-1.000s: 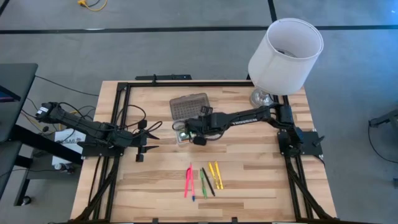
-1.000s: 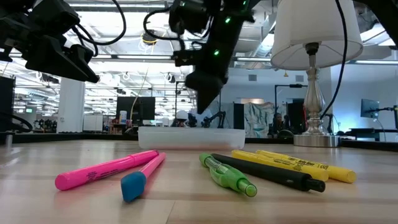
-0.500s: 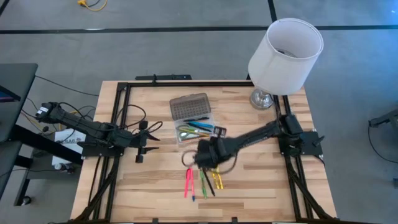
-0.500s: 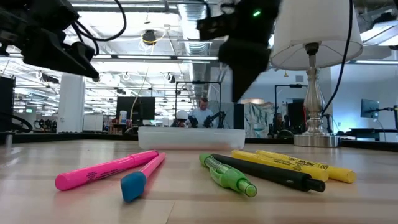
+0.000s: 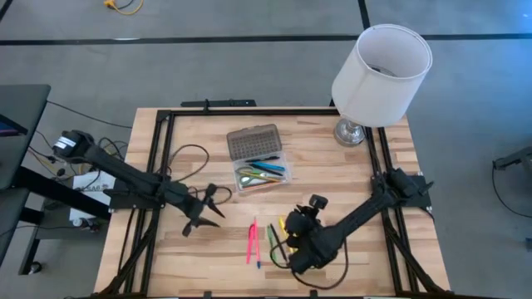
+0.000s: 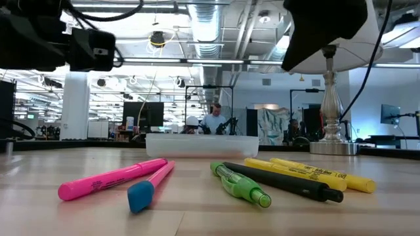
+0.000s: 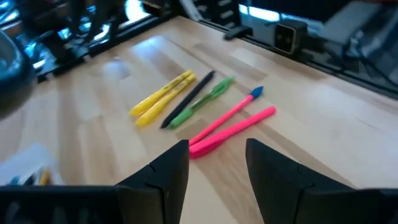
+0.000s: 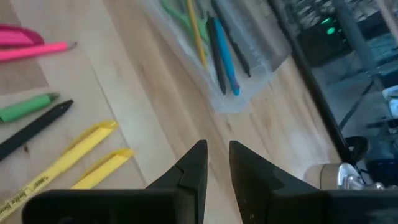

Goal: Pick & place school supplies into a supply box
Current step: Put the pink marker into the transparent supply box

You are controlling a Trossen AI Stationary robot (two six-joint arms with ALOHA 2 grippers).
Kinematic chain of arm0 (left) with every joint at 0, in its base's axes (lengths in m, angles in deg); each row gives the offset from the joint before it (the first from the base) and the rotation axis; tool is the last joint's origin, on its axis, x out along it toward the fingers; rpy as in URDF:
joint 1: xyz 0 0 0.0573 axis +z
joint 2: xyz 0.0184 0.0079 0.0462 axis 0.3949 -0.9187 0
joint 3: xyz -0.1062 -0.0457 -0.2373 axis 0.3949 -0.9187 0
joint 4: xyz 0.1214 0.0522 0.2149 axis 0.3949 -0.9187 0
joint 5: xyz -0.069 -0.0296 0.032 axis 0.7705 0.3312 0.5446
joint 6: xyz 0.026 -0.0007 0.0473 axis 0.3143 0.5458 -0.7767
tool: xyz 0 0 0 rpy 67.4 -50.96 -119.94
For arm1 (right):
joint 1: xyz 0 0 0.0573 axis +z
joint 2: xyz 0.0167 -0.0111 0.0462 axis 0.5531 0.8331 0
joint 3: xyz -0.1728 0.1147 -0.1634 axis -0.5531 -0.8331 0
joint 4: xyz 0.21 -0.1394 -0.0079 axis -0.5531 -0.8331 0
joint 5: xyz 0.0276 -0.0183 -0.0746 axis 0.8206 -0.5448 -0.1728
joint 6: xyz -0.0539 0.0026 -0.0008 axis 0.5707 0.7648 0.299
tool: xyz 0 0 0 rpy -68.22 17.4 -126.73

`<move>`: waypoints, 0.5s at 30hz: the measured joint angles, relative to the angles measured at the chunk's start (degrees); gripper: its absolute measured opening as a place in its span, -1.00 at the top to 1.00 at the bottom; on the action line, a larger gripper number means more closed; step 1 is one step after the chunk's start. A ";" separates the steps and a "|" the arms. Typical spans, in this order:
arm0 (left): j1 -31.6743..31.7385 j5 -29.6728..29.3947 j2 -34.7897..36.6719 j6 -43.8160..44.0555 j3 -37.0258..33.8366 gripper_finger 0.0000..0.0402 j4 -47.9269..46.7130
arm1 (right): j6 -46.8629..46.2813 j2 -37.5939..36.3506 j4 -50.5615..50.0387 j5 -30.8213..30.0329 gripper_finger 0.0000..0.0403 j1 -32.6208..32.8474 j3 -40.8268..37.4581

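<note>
1. Hovering well above the loose pens near the table's front edge, the right gripper [image 5: 293, 253] holds nothing; its fingers [image 8: 194, 163] stand narrow, a slim gap between them, seen in the right wrist view.
2. Left gripper [image 5: 208, 212] moves toward the same cluster from the left, fingers [image 7: 171, 171] wide apart and empty, aimed toward the pink pens.
3. Still on the wood: two pink pens [image 6: 115, 177], one with a blue cap; a green pen [image 6: 239, 185]; a black pen [image 6: 282, 181]; two yellow pens [image 6: 315, 174]. They lie side by side, some touching.
4. Supply box [image 5: 260, 176] sits open mid-table, lid [image 5: 253, 142] folded back behind it, already holding several items, blue and green among them.
5. Step in hand, as I judge it: picking the next pen with the left arm. Best to open the fingers wider first, turn them across the barrel, and take the outer pink pen, since it has free wood on one side.
6. Risk: neighbours lie so close that a finger could nudge or pinch two at once.
7. Nearby: white lamp [image 5: 381, 71] at the back right corner, well apart from the pens but close to the right arm's return path to the box. A person shows far off in the room.
</note>
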 joint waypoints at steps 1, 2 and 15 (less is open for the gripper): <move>-0.43 0.00 -2.82 -1.11 1.03 0.23 1.05 | -0.93 0.00 -0.41 -0.79 0.69 0.38 0.00; -0.83 0.02 -5.68 -2.06 2.22 0.23 1.86 | -1.60 0.00 -0.70 -1.40 0.69 0.64 0.00; -1.10 6.15 -36.72 -5.56 21.65 0.34 1.62 | -2.21 0.00 -1.76 -1.78 0.69 0.14 -0.02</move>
